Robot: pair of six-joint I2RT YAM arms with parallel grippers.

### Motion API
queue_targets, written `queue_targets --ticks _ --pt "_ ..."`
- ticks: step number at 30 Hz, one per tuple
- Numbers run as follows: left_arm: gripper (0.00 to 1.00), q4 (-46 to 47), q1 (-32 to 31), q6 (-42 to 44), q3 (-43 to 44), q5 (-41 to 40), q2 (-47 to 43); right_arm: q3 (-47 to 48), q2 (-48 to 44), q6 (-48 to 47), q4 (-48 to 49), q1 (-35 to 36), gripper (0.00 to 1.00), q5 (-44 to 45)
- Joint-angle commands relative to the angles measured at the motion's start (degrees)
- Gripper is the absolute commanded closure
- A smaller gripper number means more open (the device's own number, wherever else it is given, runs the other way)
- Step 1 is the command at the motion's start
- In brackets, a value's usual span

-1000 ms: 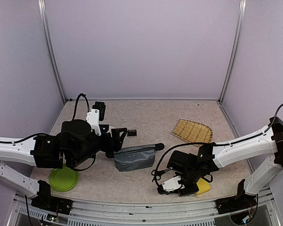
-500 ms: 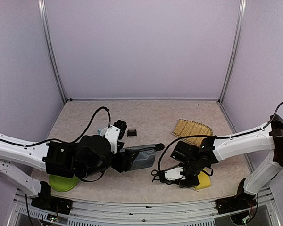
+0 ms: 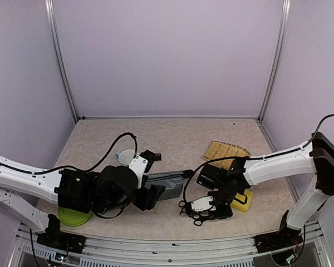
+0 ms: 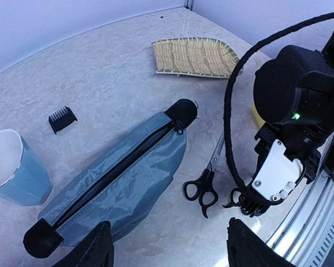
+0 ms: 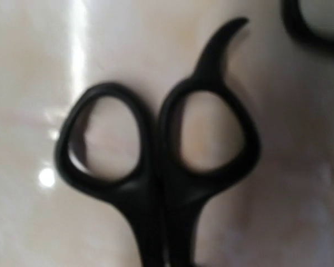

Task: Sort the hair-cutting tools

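Tabletop (image 3: 178,133): beige and mottled, closed in by lilac walls, with both arms reaching in from its near edge.
Green plate (image 3: 72,216): nearest at the left, partly under the left arm.
Right pincer (image 3: 202,214): low at the near middle-right, tips down at the tabletop over one pair of scissors. Its own view shows no fingers, so whether it is clenched on them cannot be told.
First scissors (image 5: 156,156): directly beneath that pincer, black loops side by side in a blurred close view. The shanks run off the bottom edge, so the long axis runs along the view's height.
Second scissors (image 4: 203,186): lying free just beside the right pincer, on the side toward the left arm. Its loops face the left arm and its thin blades point away under the right arm, long axis left to right. The right arm looks the nearer for it.
Left pincer (image 4: 168,236): released, jaws wide with nothing between them, hovering over the pouch's near end.
Grey zip pouch (image 4: 122,178): lying aslant between the arms.
Yellow sponge (image 3: 242,201): just behind the right pincer.
Light-blue cup (image 4: 14,167): beside the pouch.
Black comb block (image 4: 62,119): beyond the pouch and apart from it.
Woven tray (image 4: 197,55): farthest back, at the right.
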Motion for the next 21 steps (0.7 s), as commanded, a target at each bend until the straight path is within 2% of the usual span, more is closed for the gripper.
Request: queue_targets --ticks 1,6,10,12,16,21 --pt "0.32 -5.0 -0.8 -2.3 -0.9 -0.5 -3.5 0.1 2.3 -0.6 -1.1 2.9 0.89 -3.8" --pt "0.32 -3.9 -0.7 -3.5 -2.9 -1.0 -5.5 0.3 -1.0 -0.7 -1.1 3.1 0.90 -3.5" --pt "0.32 -3.4 -0.7 -3.6 -3.1 -0.7 -4.4 -2.2 -1.3 -0.3 -0.3 3.0 0.71 -2.1" --pt "0.32 -3.6 -0.7 -3.4 -2.7 -0.3 -3.5 -3.4 -0.8 0.0 0.3 3.1 0.66 -1.8" --pt "0.32 -4.2 -0.8 -3.3 -1.7 0.1 -2.2 -3.6 0.6 0.7 0.1 3.1 0.68 -1.5" --pt "0.32 -4.3 -0.7 -3.3 -1.5 0.2 -2.6 -2.7 3.4 1.2 0.0 3.0 0.82 -1.0"
